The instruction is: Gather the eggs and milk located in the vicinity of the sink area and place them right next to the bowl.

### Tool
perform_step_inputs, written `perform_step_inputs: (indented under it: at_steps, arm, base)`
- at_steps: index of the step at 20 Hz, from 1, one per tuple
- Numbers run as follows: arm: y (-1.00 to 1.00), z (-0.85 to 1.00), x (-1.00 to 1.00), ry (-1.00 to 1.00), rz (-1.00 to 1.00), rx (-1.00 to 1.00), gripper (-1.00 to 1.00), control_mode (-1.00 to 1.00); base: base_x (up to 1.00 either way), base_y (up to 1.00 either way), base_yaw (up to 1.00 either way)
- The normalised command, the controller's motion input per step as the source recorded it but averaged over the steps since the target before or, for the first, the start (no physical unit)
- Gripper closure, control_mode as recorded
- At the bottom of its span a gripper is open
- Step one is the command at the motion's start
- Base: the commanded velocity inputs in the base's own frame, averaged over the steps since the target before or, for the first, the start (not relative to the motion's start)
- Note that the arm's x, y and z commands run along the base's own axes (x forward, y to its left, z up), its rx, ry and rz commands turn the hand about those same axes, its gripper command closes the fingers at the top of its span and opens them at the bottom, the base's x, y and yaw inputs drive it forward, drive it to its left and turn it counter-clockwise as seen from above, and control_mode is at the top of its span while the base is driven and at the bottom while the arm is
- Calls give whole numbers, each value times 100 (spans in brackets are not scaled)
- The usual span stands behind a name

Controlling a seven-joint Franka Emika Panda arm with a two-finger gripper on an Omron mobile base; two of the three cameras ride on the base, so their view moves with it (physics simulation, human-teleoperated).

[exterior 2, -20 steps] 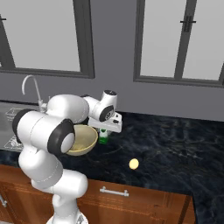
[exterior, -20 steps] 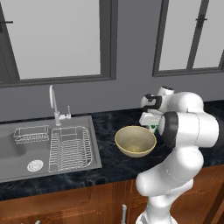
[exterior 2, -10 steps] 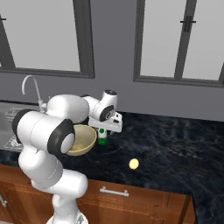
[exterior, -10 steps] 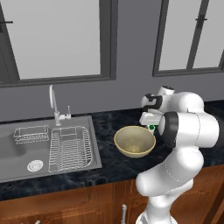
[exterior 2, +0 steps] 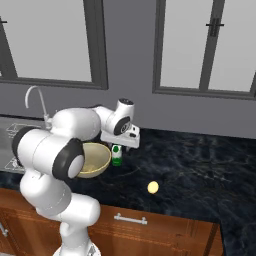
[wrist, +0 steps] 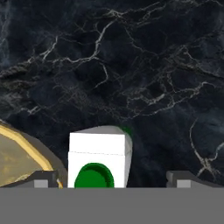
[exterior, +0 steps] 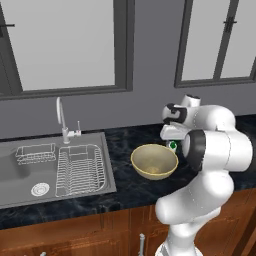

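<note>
Milk (wrist: 99, 162) upright on counter (wrist: 153, 87) just beside bowl (exterior: 154, 161), gripper (wrist: 111, 178) above w/ jaws apart, egg (exterior 2: 153, 187) further off.

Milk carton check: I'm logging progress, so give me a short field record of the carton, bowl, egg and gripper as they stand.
milk: white carton with green cap, upright on the dark counter, right beside the bowl
bowl: yellowish-tan, on the counter right of the sink
egg: one, alone on the counter, apart from the bowl
gripper: open, fingertips either side of the milk, not gripping
</note>
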Motion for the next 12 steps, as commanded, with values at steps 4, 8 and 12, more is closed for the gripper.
perform_step_inputs:
  at_steps: [4,8,12]
  arm:
    - [0,37,0,-3,0,0,-100,-100]
    - [-1,36,-8,-6,0,0,-100,-100]
    - [-22,11,-28,-1,0,0,-100,-100]
  base:
    - [0,0,0]
    - [0,0,0]
    - [0,0,0]
